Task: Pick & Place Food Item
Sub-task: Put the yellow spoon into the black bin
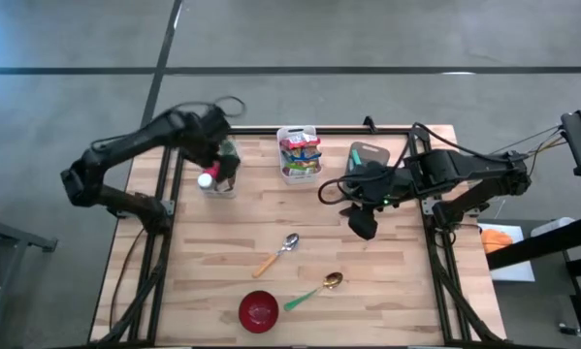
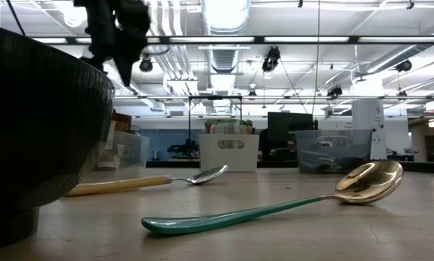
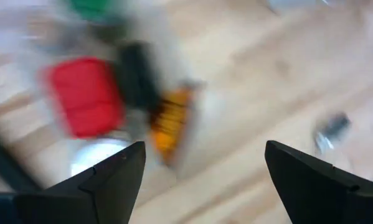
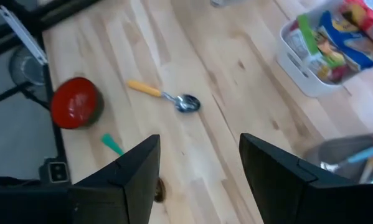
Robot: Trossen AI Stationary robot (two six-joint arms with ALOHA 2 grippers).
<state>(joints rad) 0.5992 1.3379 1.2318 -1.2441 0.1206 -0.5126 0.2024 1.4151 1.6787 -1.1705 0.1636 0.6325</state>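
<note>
Food: snack packets are held in the white bin (image 1: 299, 155) at the table's (image 1: 222, 252) far edge.
Left gripper (image 1: 224, 167): fingers are spread apart — poised over a clear bin (image 1: 218, 181).
Right gripper (image 1: 362, 225): fingers are parted, nothing held — hung mid-table.
Bowl (image 1: 258, 310): red, set beside two spoons.

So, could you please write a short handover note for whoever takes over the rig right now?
Left gripper: open, empty, above the clear bin at the table's back left.
Right gripper: open, empty, hovering over bare table right of centre.
White basket of food packets: back centre.
Red bowl: front, empty.
Two spoons lie between them: yellow-handled spoon, green-handled spoon.
Done: no food item picked.
Left: grasp an item and place it.
</note>
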